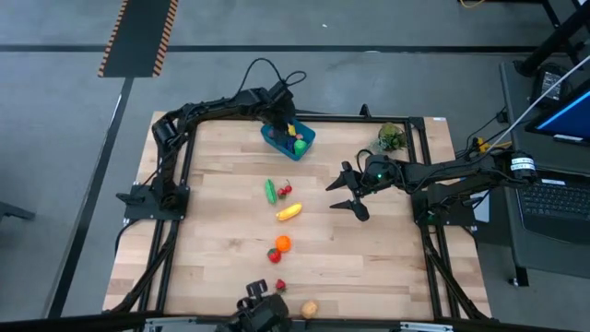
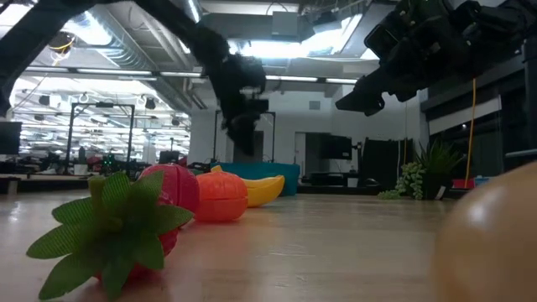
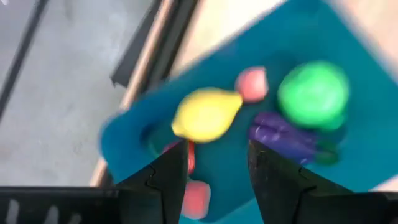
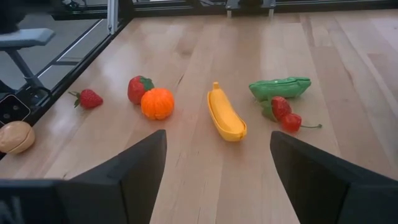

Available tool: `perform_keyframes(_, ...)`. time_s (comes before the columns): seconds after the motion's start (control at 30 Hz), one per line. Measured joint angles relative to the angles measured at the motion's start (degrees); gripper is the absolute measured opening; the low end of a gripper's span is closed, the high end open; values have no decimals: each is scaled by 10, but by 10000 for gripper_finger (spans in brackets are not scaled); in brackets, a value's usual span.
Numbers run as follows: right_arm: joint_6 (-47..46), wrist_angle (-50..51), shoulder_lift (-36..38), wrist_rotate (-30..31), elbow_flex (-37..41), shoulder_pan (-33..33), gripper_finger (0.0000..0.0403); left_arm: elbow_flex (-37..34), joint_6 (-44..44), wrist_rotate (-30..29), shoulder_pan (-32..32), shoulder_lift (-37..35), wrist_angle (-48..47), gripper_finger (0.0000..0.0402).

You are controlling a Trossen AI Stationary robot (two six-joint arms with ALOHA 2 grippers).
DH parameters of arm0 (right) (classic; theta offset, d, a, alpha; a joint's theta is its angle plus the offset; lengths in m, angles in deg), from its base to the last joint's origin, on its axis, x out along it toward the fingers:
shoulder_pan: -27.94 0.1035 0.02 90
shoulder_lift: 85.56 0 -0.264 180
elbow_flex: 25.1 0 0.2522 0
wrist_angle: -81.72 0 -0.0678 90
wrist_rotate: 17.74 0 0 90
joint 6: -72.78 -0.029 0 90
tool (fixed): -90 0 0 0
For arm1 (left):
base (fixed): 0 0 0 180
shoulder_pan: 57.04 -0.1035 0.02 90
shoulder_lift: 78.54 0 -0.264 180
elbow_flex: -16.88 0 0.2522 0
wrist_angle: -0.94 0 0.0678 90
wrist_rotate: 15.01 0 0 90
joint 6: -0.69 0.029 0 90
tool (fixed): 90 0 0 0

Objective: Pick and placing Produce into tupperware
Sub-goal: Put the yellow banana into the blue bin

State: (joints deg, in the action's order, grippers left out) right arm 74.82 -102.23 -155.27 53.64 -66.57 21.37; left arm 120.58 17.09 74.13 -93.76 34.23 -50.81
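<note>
The blue tupperware stands at the table's far middle. Inside it lie a yellow lemon, a green piece, a purple piece and small pink-red pieces. My left gripper hangs open just above it with nothing between its fingers. More produce lies loose on the table's middle: a green pea pod, red cherries, a yellow banana, an orange, two strawberries and a tan piece. My right gripper waits open, above the table right of the banana.
A grey-green plant sprig stands at the table's far right corner. Black frame rails run along the table's left and right edges. A laptop sits beyond the right edge. Bare wood lies between the tupperware and the loose produce.
</note>
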Motion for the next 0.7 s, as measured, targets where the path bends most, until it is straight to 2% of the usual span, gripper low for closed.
perform_keyframes(0.17,0,-1,0,0,0,0,288,-7,-8,29,23,-60,-3,151)
perform_keyframes(0.27,0,-7,0,0,0,0,288,-46,-13,79,31,-106,8,153)
perform_keyframes(0.37,0,-12,0,0,0,0,288,-114,-26,121,43,-159,62,157)
perform_keyframes(0.57,-1,-13,0,0,0,0,288,-273,-69,125,81,-288,182,160)
perform_keyframes(0.7,-2,-13,0,0,0,0,288,-356,-94,124,111,-367,231,154)
